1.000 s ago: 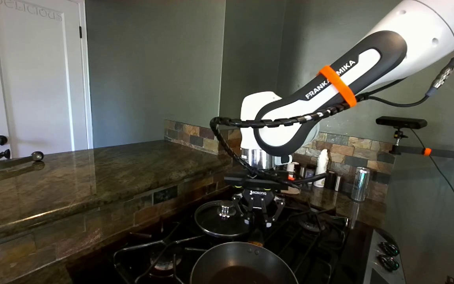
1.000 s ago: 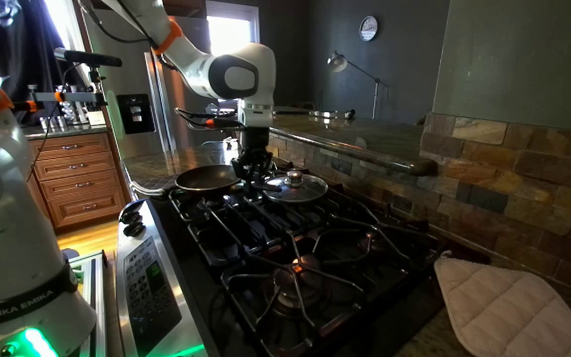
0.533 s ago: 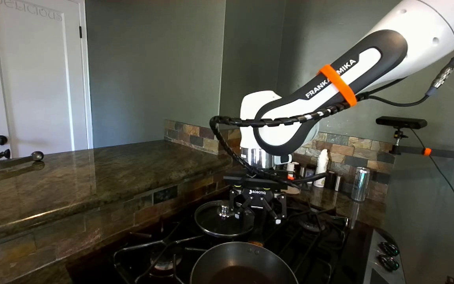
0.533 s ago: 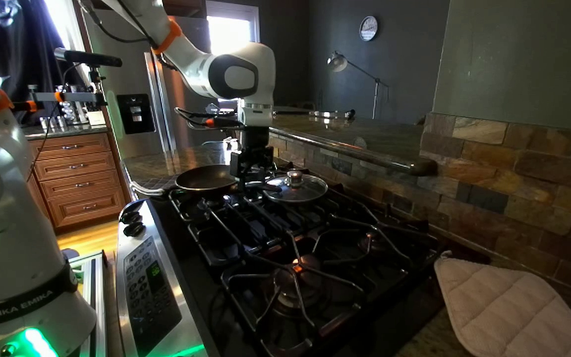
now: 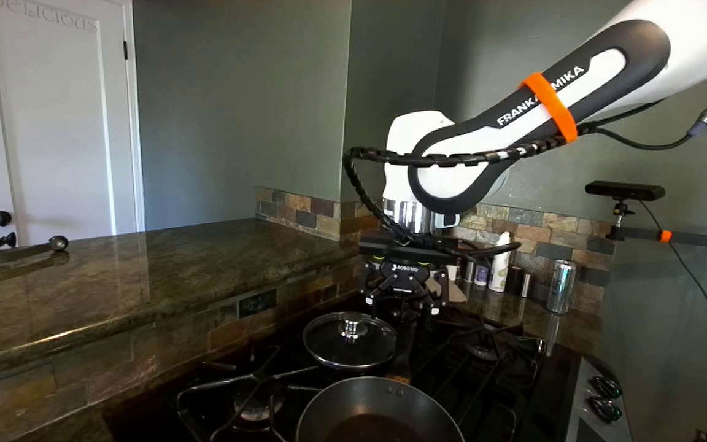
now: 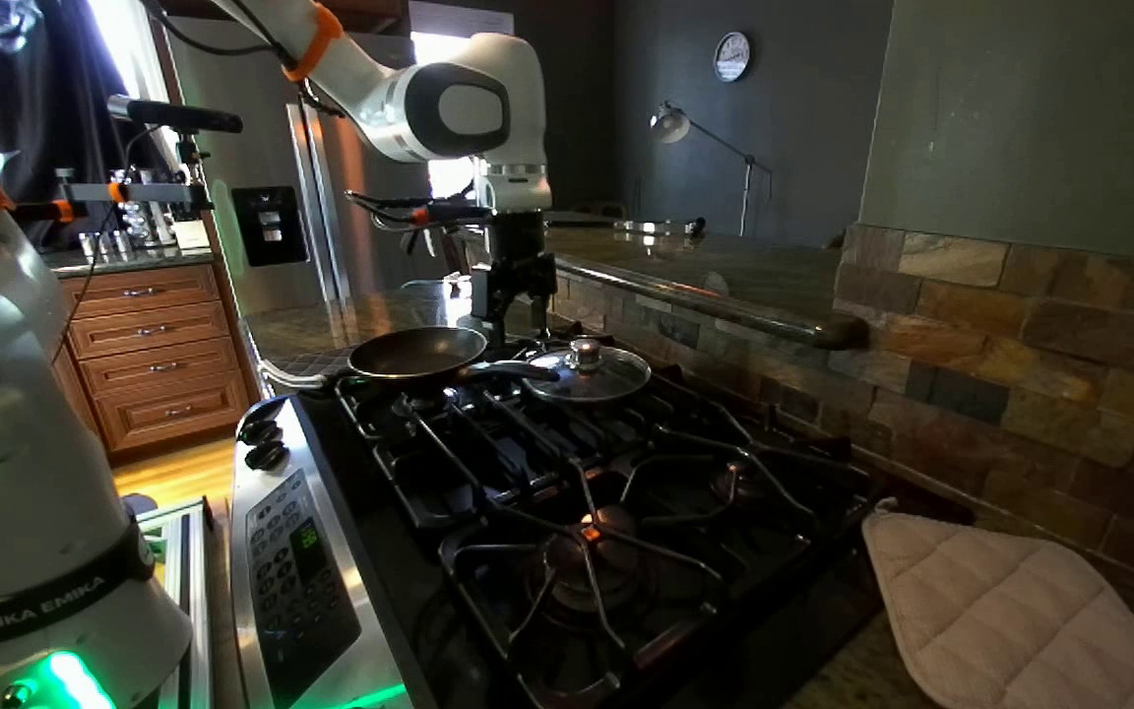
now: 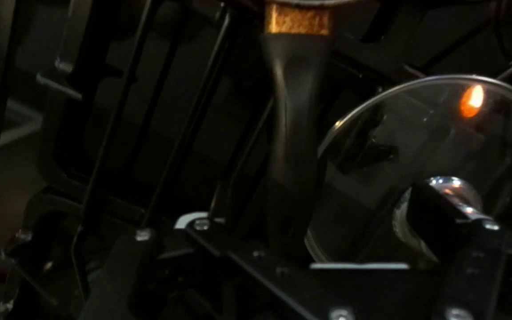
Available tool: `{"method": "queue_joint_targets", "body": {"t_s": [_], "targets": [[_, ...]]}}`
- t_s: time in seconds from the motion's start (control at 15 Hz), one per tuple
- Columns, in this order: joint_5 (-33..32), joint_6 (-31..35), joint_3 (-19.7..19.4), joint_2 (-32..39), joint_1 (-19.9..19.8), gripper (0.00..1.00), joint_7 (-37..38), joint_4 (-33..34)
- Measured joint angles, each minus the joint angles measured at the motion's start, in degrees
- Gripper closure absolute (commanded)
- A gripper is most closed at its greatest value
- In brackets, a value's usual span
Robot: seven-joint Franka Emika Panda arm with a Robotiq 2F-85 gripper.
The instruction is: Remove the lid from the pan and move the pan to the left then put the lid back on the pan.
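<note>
The Panda arm is rising, and the Robotiq gripper is spreading its fingers and lifting clear of the handle of the frying pan; in an exterior view that handle is coming uncovered, right of the pan.

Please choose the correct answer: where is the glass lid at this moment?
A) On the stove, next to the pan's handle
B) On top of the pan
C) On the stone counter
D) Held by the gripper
A: in both exterior views the lid lies on the stove next to the handle, and the pan stands uncovered.
</note>
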Motion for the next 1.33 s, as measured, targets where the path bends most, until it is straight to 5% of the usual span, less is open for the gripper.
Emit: {"method": "queue_joint_targets", "body": {"t_s": [0.33, 1.33], "targets": [[-6.6, 0.0, -0.5, -0.8, -1.5, 0.00, -13.2, 2.0], [-6.7, 4.2, -0.7, 11.6, 0.1, 0.00, -58.4, 11.1]]}}
